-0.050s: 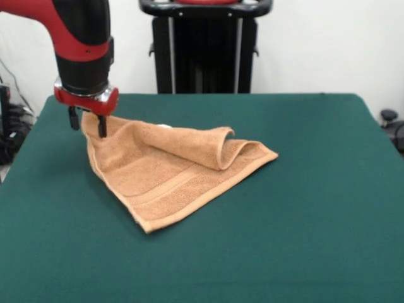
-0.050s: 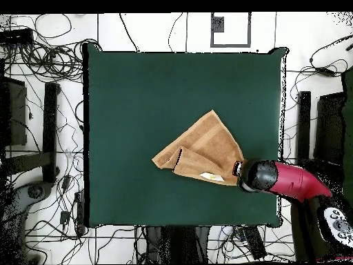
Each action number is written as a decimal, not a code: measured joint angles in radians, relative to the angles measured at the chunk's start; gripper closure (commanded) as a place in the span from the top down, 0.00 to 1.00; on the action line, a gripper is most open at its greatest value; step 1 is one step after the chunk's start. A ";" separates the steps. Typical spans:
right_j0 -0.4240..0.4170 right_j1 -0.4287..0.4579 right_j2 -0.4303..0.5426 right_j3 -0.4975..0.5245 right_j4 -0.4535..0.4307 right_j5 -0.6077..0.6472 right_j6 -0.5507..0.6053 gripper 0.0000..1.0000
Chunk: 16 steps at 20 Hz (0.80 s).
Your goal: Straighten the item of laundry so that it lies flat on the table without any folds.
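Note:
The item of laundry (image 1: 170,173) is an orange-tan terry towel lying in a rough triangle on the green table (image 1: 303,202). One edge is folded over itself into a raised roll near its right corner. In the overhead view the towel (image 2: 203,146) sits right of the table's (image 2: 138,103) centre, and a bit of white tag (image 2: 212,177) shows at its lower edge. My gripper (image 1: 88,125) stands at the towel's far left corner. That corner rises up between the two fingers and is not pinched there. From above, the gripper (image 2: 238,168) meets the towel's lower right corner.
The red and black arm (image 2: 289,181) reaches in over the table's right edge in the overhead view. A black stand (image 1: 205,47) rises behind the table's far side. Cables (image 2: 41,83) and frame parts lie on the floor around the table.

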 measured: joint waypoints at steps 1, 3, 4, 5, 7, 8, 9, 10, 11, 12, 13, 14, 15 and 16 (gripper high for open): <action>0.000 0.000 0.000 -0.003 0.000 0.002 0.000 1.00; 0.000 0.000 0.000 -0.009 0.000 0.006 0.000 1.00; 0.000 0.000 0.000 -0.012 0.000 0.007 0.000 1.00; 0.000 0.000 0.000 -0.013 0.000 0.008 0.000 1.00; 0.001 0.000 0.000 -0.018 0.000 0.008 0.000 1.00; 0.002 0.000 0.000 -0.019 0.000 0.008 0.000 1.00; 0.002 0.000 0.000 -0.020 0.000 0.008 0.000 1.00; 0.002 0.000 0.000 -0.021 0.000 0.008 0.000 1.00; 0.003 0.000 0.000 -0.022 0.000 0.008 0.000 1.00; 0.004 0.000 0.000 -0.023 0.000 0.008 0.000 1.00; 0.004 0.000 0.000 -0.023 0.000 0.008 0.000 1.00; 0.004 0.000 0.000 -0.023 0.000 0.008 0.000 1.00; 0.004 0.000 0.000 -0.023 0.000 0.008 0.000 1.00; 0.004 -0.001 0.000 -0.023 0.000 0.008 0.000 1.00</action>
